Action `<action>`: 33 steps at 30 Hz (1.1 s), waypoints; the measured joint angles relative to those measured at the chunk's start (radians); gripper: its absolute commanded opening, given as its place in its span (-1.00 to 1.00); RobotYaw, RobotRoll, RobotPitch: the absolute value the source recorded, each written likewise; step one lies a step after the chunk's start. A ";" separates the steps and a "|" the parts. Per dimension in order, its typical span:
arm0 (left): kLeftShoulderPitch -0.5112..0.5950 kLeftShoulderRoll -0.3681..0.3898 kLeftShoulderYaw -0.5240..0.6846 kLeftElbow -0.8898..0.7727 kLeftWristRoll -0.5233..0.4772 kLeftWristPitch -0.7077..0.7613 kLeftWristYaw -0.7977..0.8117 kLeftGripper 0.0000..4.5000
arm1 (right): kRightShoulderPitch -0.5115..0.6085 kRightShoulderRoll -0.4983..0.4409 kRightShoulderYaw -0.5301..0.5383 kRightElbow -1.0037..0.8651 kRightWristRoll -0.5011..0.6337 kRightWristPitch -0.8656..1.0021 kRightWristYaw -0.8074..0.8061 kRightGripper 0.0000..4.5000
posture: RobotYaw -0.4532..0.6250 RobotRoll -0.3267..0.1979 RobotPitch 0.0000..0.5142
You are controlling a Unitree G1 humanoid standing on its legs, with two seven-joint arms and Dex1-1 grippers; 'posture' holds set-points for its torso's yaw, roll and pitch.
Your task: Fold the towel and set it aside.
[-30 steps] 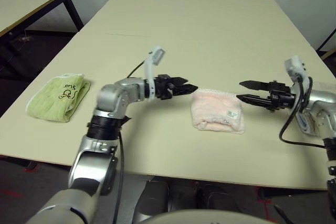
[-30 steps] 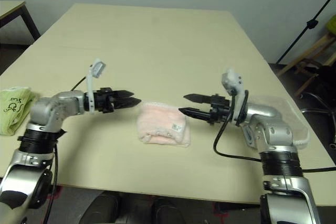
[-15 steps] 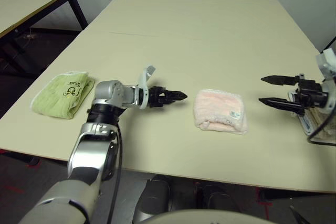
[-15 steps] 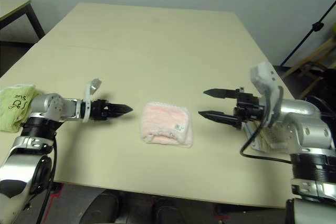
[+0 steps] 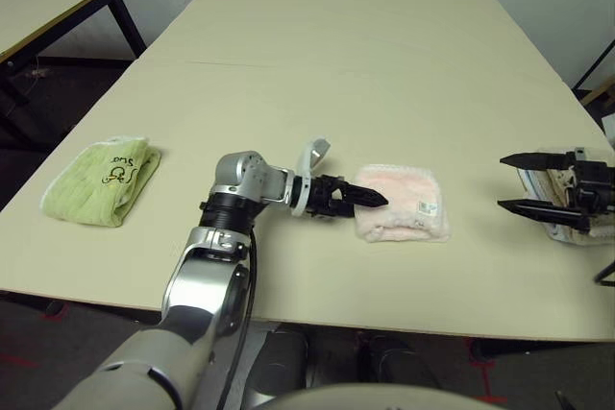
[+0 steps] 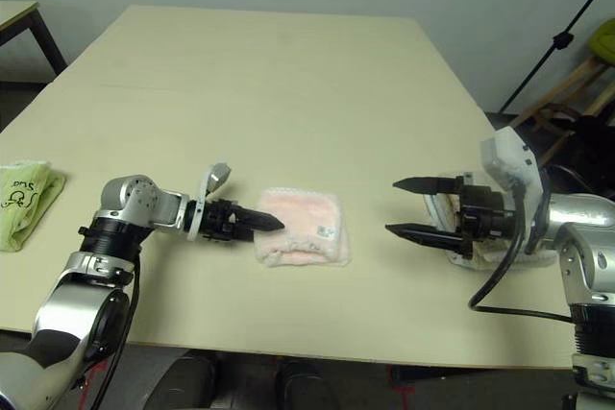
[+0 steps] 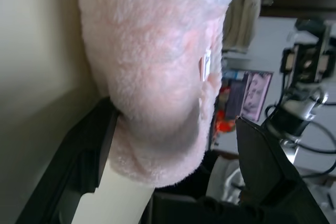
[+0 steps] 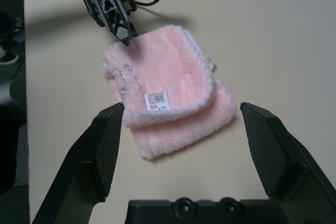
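The pale pink towel (image 5: 404, 205) lies folded into a small pad with a white label near the table's front, between my two arms. My left gripper (image 5: 373, 201) is open and low on the table, at the towel's left edge. In the left wrist view its fingers (image 7: 79, 166) stand on either side of the towel (image 7: 157, 77), and one touches the pile. My right gripper (image 6: 391, 205) hovers open to the right of the towel, well apart from it. In the right wrist view the towel (image 8: 168, 98) lies ahead, between that gripper's spread fingers (image 8: 105, 145).
A lime-green folded towel (image 5: 96, 180) lies at the table's left edge. A pale cloth (image 5: 550, 228) sits under my right wrist at the right edge. The far half of the table (image 5: 365, 55) is bare. Another table (image 5: 48, 7) stands to the left.
My left gripper has moved right along the table until its fingers stand around the towel's left edge. My right gripper has drawn back to the right, away from the towel.
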 measured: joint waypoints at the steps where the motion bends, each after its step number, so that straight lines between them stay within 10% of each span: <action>1: 0.000 -0.007 0.015 0.008 0.000 -0.004 0.014 1.00 | 0.001 0.000 0.000 0.000 0.000 0.000 -0.003 0.97 | -0.05 0.25 -0.58; 15: 0.018 -0.088 0.088 0.013 0.008 -0.062 0.163 -0.98 | -0.018 0.015 0.012 0.006 -0.003 0.000 -0.021 1.00 | 0.00 0.25 -0.64; 33: 0.027 0.053 0.601 -0.408 -0.246 -0.153 0.452 -1.00 | -0.107 0.083 0.096 0.139 -0.055 -0.069 0.005 1.00 | 0.27 0.25 -0.68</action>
